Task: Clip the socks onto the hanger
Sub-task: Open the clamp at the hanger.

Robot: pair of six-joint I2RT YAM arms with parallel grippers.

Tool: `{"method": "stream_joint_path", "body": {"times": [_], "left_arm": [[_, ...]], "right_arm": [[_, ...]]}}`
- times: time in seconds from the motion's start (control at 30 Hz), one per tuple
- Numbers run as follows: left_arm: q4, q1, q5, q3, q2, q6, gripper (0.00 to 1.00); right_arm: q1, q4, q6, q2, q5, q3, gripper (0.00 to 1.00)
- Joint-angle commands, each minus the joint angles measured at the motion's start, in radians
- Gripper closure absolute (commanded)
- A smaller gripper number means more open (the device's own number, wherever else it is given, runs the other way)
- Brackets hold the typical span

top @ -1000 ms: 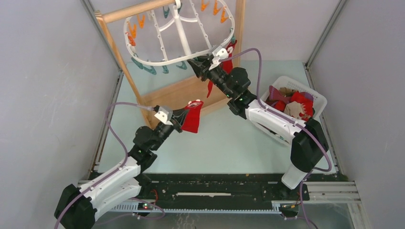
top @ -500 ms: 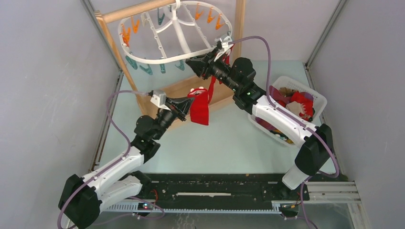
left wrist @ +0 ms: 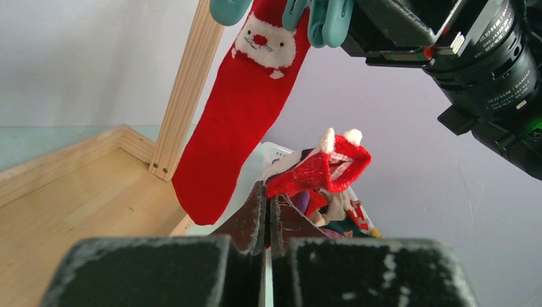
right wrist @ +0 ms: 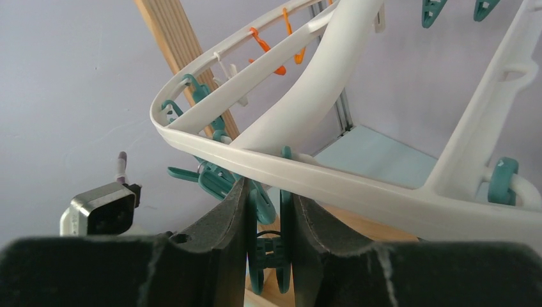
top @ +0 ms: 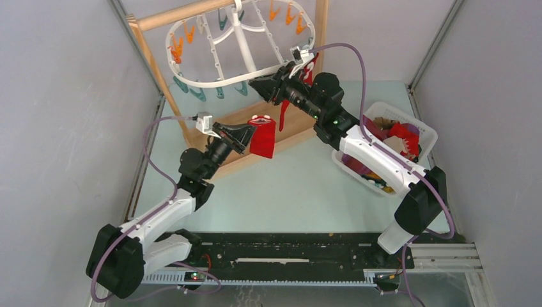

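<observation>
Socks first: one red fabric sock with a white-trimmed cuff (top: 263, 139) hangs from my left tool (top: 248, 135). The tool's fingers are pressed together near the cuff, so the sock's long axis runs straight down above the pale green surface (top: 287, 185). That arm is the nearer one; nothing else touches the sock. Up and beyond it, my right tool (top: 270, 86) pinches a teal plastic clothespin (right wrist: 265, 252) on the near rim of the white plastic oval hanger (top: 217, 84). I judge the cuff must rise and travel away to meet that pin's mouth. Just beside the pin, a second red sock with a Santa face (left wrist: 243, 115) already hangs clipped. Further right, a white plastic basket (top: 427, 135) holds the rest. White print on the black lens barrel (left wrist: 492, 57) at my right wrist is too small to read, and I see no other writing.
</observation>
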Motion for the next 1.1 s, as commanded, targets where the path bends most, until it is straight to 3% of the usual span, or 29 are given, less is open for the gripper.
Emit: {"method": "stream_joint_path", "body": {"times": [0.0,0.47,1.07], "left_arm": [[0.092,0.026,0.074,0.065,0.027,-0.063,1.00],[0.104,0.057,0.124,0.145,0.122,-0.343,1.00],[0.035,0.064,0.115,0.196,0.153,-0.459,1.00]], "right_arm": [[0.000,-0.017,0.040,-0.035,-0.050,0.029,1.00],[-0.009,-0.012,0.035,-0.040,-0.088,0.017,1.00],[-0.008,-0.034,-0.017,-0.041,-0.112,0.015,1.00]]}}
